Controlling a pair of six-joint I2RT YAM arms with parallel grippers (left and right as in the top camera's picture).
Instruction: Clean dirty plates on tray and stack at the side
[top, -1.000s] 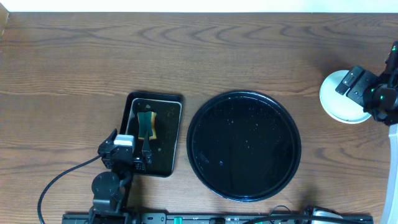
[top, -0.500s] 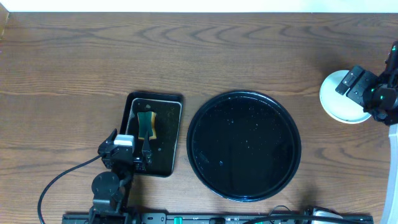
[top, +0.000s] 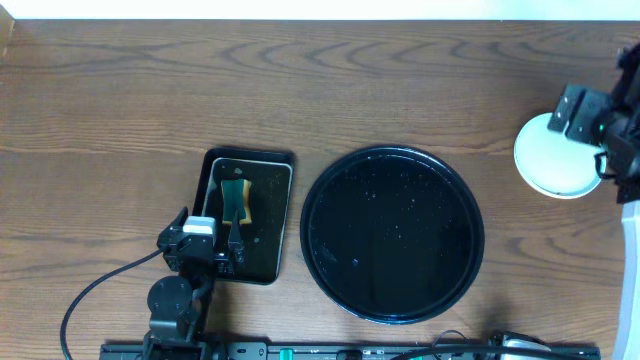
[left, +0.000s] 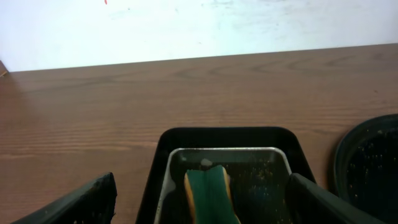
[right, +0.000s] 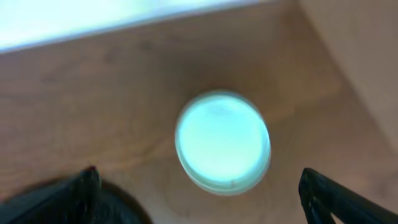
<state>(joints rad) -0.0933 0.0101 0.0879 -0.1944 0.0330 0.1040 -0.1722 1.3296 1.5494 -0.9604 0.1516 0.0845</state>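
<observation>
Plates sat stacked on table right of tray, directly below right gripper, its jaws spread; it gripped nothing. Left gripper jaws also apart, over sponge.

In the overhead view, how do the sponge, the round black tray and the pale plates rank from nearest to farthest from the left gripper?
Measured from the left gripper:
1. Sponge: just ahead of it, lying in the small rectangular tray.
2. Round black tray: to its right, mid-table.
3. Plates: at the far right of the table.
</observation>
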